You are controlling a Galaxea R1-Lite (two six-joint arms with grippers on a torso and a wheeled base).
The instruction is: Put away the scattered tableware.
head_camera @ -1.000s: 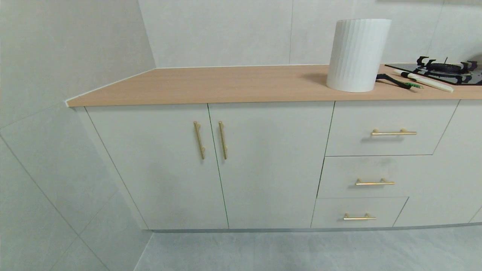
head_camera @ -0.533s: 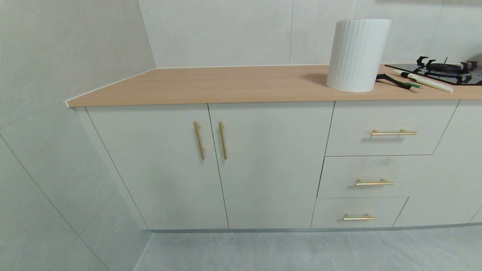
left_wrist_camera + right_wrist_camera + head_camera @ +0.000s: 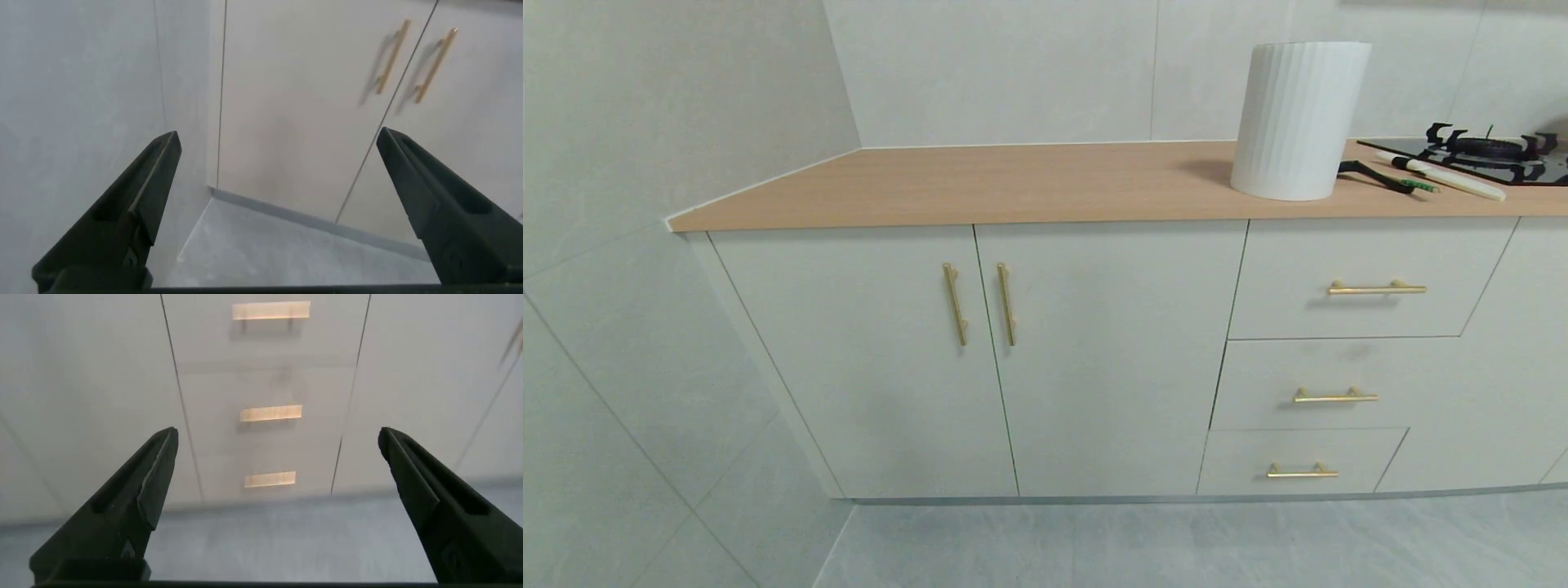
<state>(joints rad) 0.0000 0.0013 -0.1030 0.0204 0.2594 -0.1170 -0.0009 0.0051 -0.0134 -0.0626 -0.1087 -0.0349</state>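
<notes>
Kitchen corner, tiled walls (image 3: 996, 65).
A wood-look countertop (image 3: 1013, 184) is set over two cabinet doors (image 3: 866, 367) and three brass-handled drawers (image 3: 1372, 253); a grey floor (image 3: 1176, 547) is seen below.

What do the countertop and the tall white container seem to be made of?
Countertop: wood or wood-look laminate, matte; fine grain lines show. White container: probably ceramic or plastic, matte, with vertical ribs; I cannot tell which.
</notes>
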